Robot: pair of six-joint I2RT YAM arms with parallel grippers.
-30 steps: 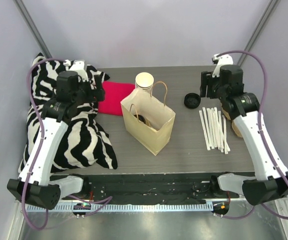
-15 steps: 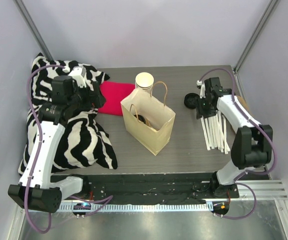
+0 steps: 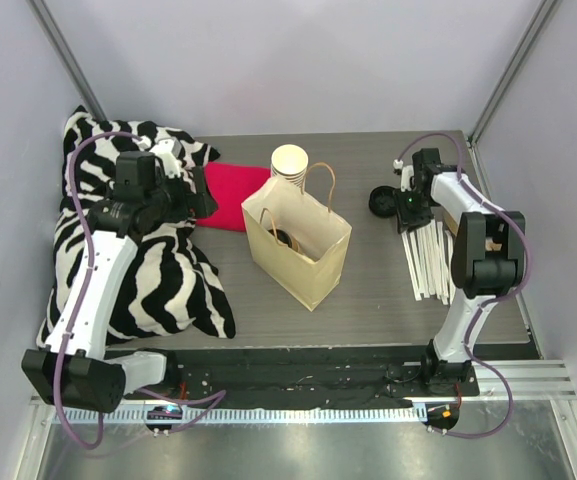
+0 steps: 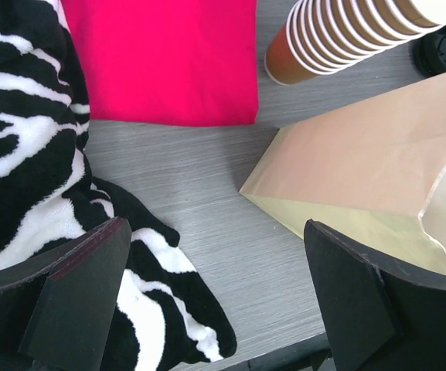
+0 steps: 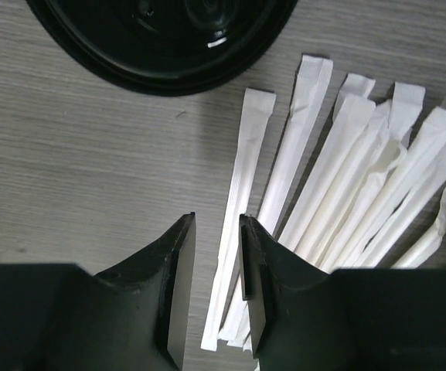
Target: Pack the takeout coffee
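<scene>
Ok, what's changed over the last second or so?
The right tool dropped to the table and narrowed its jaws over the far end of the wrapped straws, beside the loose black lid; whether it grips one is unclear. The left tool stays open over the striped blanket. Bag, cup stack and red cloth haven't moved.

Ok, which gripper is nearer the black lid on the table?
Right. The right gripper hangs just beside the black lid, over the ends of the wrapped straws. The left gripper is far off on the other side of the paper bag, by the zebra-print fabric.
</scene>
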